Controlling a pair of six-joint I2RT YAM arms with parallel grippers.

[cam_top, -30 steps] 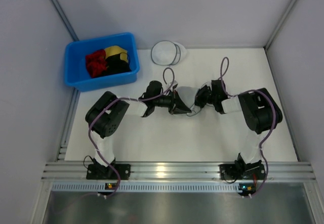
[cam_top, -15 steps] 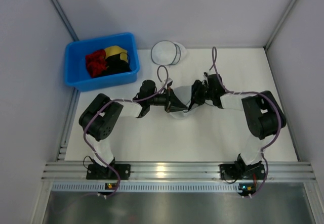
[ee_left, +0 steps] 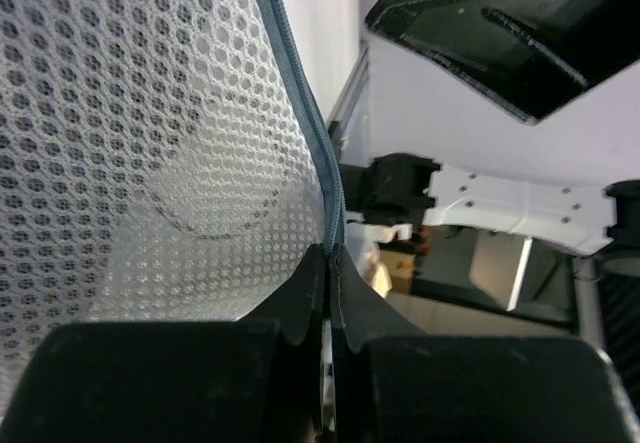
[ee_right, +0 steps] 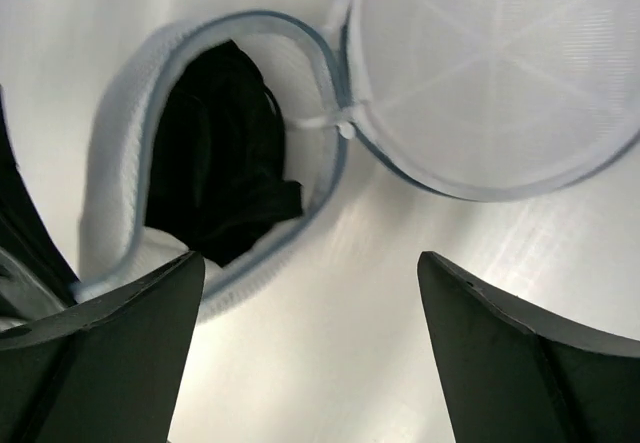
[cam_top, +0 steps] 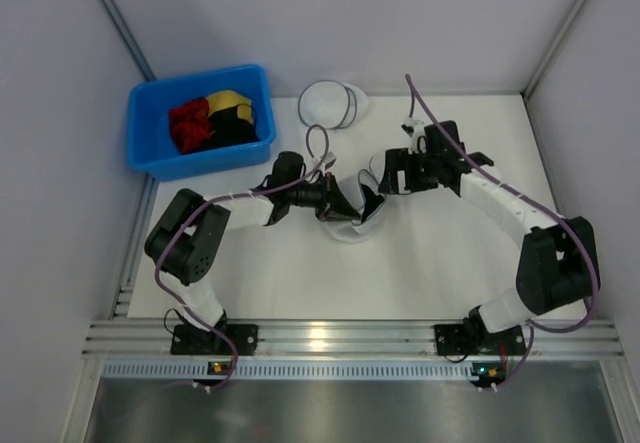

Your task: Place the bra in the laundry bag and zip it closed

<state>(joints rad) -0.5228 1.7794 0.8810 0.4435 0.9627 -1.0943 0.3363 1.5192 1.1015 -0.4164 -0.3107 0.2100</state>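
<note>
One laundry bag (ee_left: pixel 130 113) is pinched by left end effector (ee_left: pixel 328 263), bra (ee_right: pixel 215 153) seen inside; right end effector (ee_right: pixel 310 268) is spread wide.

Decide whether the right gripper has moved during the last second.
Yes. The right gripper has left the laundry bag and shifted toward the table's right edge.

Blue plastic bin (cam_top: pixel 200 161), far-left corner of white table (cam_top: pixel 420 273): holds a red garment (cam_top: pixel 188 126) and a yellow-and-black garment (cam_top: pixel 230 111), touching. Round white mesh case (cam_top: pixel 330 103), dark-banded, just right of the bin at the far edge. Aluminium rail (cam_top: pixel 330 338) along the near edge.
</note>
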